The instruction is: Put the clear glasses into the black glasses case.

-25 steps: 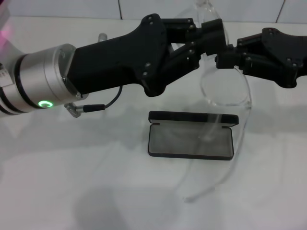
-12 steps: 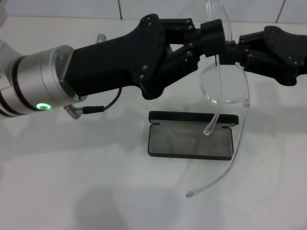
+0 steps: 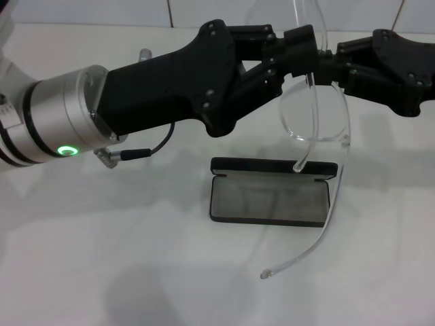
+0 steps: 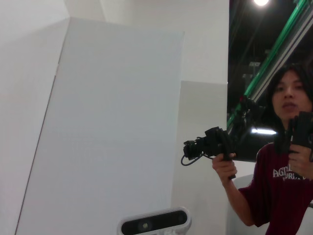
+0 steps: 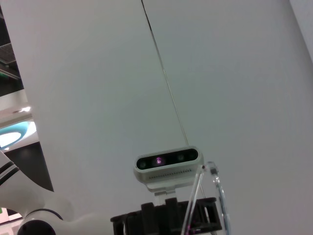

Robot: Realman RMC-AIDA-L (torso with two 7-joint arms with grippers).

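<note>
**Glasses held aloft over the open case**

Head view: on a plain white worktop (image 3: 81, 272) the flat rectangular matte black glasses case (image 3: 272, 193) lies open, grey lining up. Above and just behind it, the left tool (image 3: 307, 58) and the right tool (image 3: 333, 71) meet at the transparent, colourless plastic wraparound glasses (image 3: 316, 115), both apparently pinching the frame. One clear arm hangs to the case's rear edge; the other sweeps past its right end toward the worktop. Lowered like this, the splayed arms would likely straddle the case, and uneven release could twist the frame.

Left wrist view: only a white wall, a camera and a person with handheld controllers; no glasses.

Right wrist view: a clear arm tip rising before a white camera.
</note>
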